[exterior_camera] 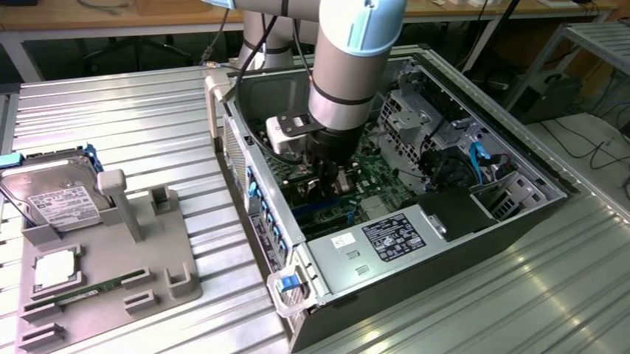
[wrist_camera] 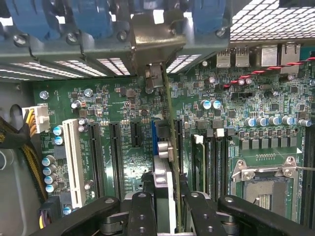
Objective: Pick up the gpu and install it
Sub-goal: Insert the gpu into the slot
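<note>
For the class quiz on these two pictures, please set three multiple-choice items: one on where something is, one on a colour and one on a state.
1. Where is the gripper relative to the open computer case?
A beside it
B inside it, above the motherboard
C high over it

2. What colour is the memory stick on the grey fixture?
A red
B green
C white

3. How is the gpu placed?
A lying flat
B edge-on between the gripper's fingers
C leaning on a wall

Answers:
1. B: the arm reaches into the case.
2. B: its board is green.
3. B: the fingers clamp the card's edge.
</note>
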Available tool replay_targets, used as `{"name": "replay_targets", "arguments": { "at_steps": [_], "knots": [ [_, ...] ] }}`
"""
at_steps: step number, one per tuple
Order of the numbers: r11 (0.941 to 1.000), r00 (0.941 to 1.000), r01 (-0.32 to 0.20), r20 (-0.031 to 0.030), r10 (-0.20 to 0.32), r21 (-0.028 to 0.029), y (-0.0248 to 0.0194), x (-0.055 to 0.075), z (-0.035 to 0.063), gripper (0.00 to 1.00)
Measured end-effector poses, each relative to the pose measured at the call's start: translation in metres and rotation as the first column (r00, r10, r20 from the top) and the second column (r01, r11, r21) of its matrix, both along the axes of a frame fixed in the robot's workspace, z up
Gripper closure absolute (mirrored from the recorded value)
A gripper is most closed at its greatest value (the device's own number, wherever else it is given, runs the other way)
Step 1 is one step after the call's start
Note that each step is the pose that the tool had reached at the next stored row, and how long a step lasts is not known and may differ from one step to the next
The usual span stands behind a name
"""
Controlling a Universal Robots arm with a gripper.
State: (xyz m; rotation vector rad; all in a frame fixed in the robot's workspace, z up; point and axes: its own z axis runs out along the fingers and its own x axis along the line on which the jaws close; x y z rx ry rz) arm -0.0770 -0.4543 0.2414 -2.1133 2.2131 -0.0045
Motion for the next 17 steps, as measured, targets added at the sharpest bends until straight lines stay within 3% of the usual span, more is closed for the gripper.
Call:
{"name": "replay_targets", "arguments": {
  "at_steps": [7, 10, 17],
  "knots": [
    [1.0000, 1.0000, 0.000, 0.0003, 0.000, -0.0001, 0.0000, -0.0014, 0.0007, 0.72],
    [1.0000, 1.0000, 0.001, 0.0003, -0.001, -0.0001, -0.0036, -0.0015, 0.0007, 0.72],
    [1.0000, 1.0000, 0.001, 0.0003, -0.001, -0.0001, -0.0040, -0.0015, 0.0007, 0.72]
  ]
}}
